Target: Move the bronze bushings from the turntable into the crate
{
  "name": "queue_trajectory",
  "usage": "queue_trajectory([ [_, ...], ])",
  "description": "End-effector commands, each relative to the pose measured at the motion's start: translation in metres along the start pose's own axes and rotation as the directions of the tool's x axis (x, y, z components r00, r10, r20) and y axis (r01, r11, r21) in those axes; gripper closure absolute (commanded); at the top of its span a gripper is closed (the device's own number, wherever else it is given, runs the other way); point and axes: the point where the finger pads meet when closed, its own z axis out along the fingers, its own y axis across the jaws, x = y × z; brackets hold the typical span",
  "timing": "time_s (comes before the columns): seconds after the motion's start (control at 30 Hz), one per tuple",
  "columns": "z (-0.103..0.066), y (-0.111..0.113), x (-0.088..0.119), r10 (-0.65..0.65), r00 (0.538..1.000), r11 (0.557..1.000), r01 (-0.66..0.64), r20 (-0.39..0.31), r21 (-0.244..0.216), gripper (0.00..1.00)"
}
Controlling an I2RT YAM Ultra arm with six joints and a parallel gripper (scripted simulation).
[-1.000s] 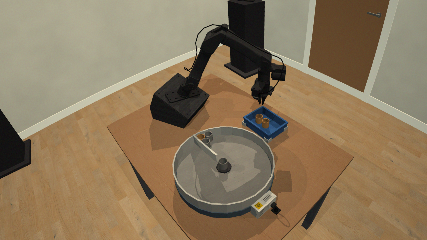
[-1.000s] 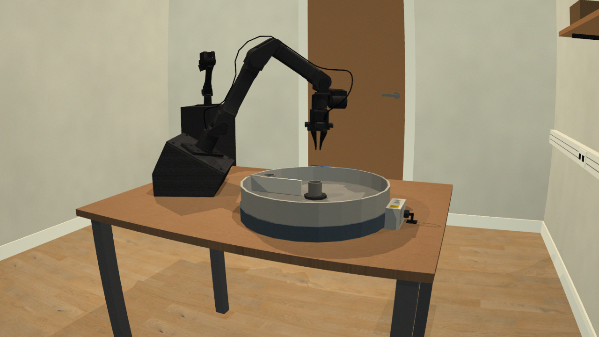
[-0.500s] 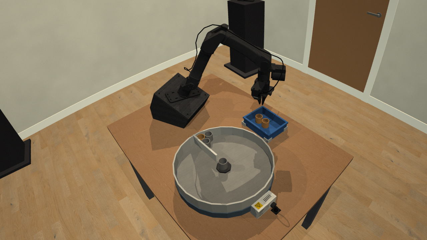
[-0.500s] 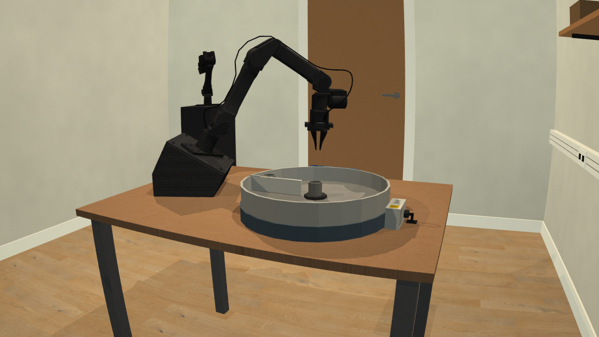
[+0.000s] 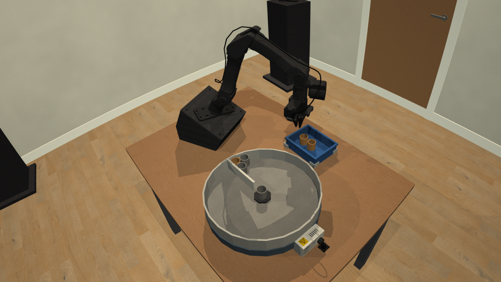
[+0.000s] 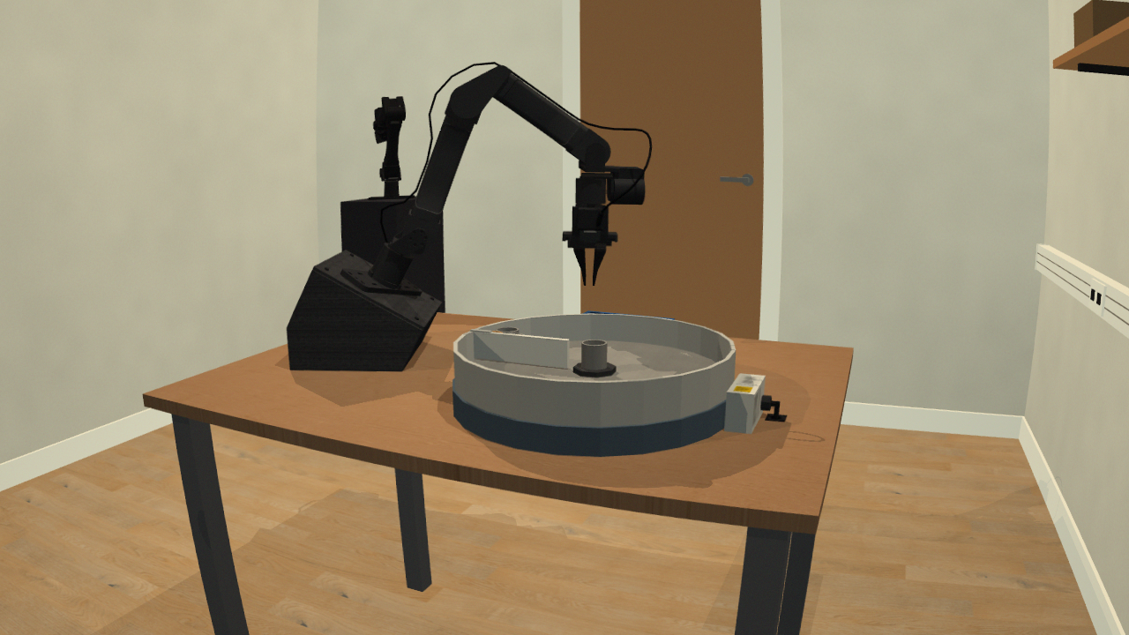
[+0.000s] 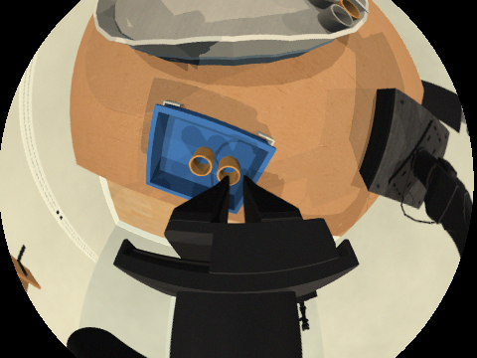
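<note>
It looks like a robotics lab or workshop: a black jointed robot arm (image 5: 269, 52) (image 6: 541, 108) (image 7: 439, 191) on a brown wooden counter (image 5: 367, 175) (image 6: 331, 402) (image 7: 318, 114), beside a grey, blue-based round turntable (image 5: 266, 244) (image 6: 600, 402) (image 7: 199, 50).

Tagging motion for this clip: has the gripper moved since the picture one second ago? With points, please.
Yes: in the top view, the gripper (image 5: 297, 126) (image 6: 588, 284) (image 7: 236, 181) has shifted picture-left relative to the blue crate (image 5: 322, 147) (image 6: 629, 315) (image 7: 171, 139).
</note>
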Motion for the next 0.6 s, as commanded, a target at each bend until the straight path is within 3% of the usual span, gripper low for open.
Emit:
queue_trajectory([
  [0.0, -0.009, -0.016, -0.035, -0.029, 0.999, 0.999, 0.029, -0.018, -0.038, 0.85],
  [0.3, -0.004, -0.074, -0.142, -0.033, 0.999, 0.999, 0.033, -0.008, -0.037, 0.85],
  [0.33, 0.006, -0.084, -0.153, -0.025, 0.999, 1.000, 0.025, -0.023, -0.006, 0.85],
  [0.4, 0.006, -0.084, -0.153, -0.025, 0.999, 1.000, 0.025, -0.023, -0.006, 0.85],
  [0.43, -0.003, -0.080, -0.165, -0.029, 0.999, 0.999, 0.029, -0.016, -0.019, 0.85],
  [0.57, -0.002, -0.099, -0.200, -0.029, 0.999, 0.999, 0.028, -0.015, -0.021, 0.85],
])
